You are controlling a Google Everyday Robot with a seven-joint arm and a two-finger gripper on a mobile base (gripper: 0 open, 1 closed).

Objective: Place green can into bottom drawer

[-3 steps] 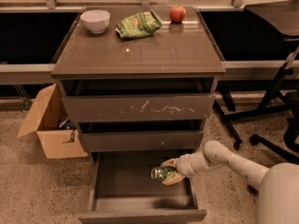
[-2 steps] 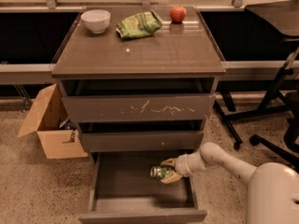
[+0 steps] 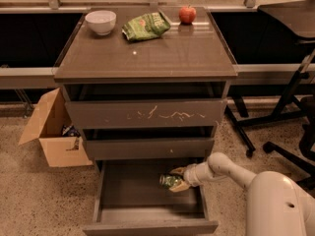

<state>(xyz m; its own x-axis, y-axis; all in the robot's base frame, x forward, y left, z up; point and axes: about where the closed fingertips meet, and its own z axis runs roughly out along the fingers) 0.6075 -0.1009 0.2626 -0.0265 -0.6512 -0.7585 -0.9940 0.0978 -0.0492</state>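
At the three o'clock side of the open bottom drawer (image 3: 128,198), low inside it, the hand (image 3: 176,179) is opening around the middle of the sideways green can (image 3: 169,181); likely light, stiff yet dentable and slick, it suits a mid-body hold.

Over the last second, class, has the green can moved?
Yes. The green can, being released by the pincer inside the bottom drawer, has been lowered deeper into the drawer.

A cardboard box (image 3: 59,149) and black furniture legs (image 3: 270,118) stand on the speckled floor (image 3: 29,200).
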